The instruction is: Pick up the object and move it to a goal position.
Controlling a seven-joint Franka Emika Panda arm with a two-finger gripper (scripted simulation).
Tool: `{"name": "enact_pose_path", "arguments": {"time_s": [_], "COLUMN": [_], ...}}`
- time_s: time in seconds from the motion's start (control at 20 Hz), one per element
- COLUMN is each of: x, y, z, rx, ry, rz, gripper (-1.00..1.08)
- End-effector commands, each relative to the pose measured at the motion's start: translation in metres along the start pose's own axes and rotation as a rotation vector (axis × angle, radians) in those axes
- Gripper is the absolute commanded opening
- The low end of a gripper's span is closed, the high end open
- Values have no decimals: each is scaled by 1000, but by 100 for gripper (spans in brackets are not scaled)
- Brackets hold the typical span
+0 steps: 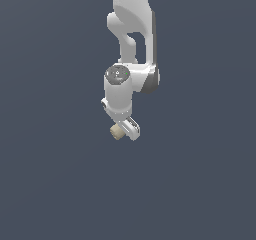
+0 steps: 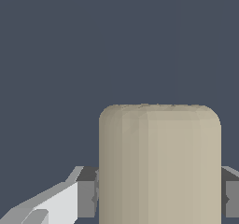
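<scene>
The object is a small beige cylinder [image 1: 117, 131] with a plain matte surface. In the exterior view it sits at the tip of my white gripper [image 1: 124, 130], on the exterior view's left side of the fingers. In the wrist view the cylinder [image 2: 159, 164] fills the space between my two fingers, with a grey pad [image 2: 86, 195] pressed against each side. My gripper [image 2: 158, 197] is shut on it. The arm hangs down from the top of the exterior view.
A plain dark blue-grey surface [image 1: 50, 184] fills the rest of both views. No other objects, containers or edges show. No goal marker shows in either view.
</scene>
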State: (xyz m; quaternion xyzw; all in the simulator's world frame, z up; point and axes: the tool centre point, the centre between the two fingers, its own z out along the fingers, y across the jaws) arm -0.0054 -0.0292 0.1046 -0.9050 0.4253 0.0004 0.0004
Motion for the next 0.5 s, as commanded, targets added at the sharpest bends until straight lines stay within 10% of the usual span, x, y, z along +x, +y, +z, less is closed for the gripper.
{"name": "enact_pose_path", "arguments": {"time_s": [0.0, 0.45], "x": [2, 8], "y": [13, 32], "z": [-9, -23], "rx": [0, 0], "ry": [0, 0], "rz": [-1, 0], "gripper": [-100, -100]}}
